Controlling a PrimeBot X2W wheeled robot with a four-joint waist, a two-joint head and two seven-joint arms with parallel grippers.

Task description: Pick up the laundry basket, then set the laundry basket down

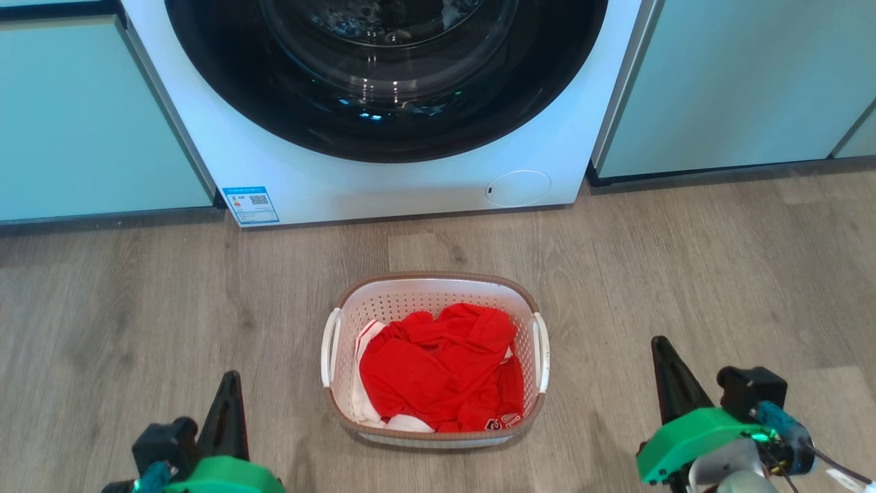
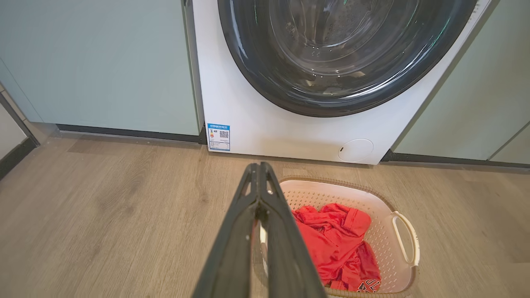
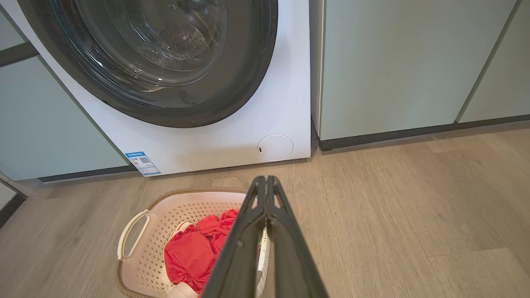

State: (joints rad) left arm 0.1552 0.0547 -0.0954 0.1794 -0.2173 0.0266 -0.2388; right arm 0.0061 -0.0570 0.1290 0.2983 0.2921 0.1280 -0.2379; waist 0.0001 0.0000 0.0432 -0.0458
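Head view: basket (image 1: 438, 277) on floor (image 1: 137, 308) before washer (image 1: 410, 185), red clothes (image 1: 438, 370) inside. Left gripper (image 1: 231, 380) and right gripper (image 1: 660, 346) flank it, apart from it, fingers pressed together, empty; likely staged for its side handles (image 1: 331, 342).

Basket (image 1: 417, 305): white perforated plastic, brown woven-look rim, white handle on each side. Standing upright on floor (image 1: 137, 308) before washer (image 1: 383, 188), holding red and white clothes (image 1: 438, 370).

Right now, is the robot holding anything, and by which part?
Nothing is held. The left gripper and right gripper are shut and empty, either side of the laundry basket.
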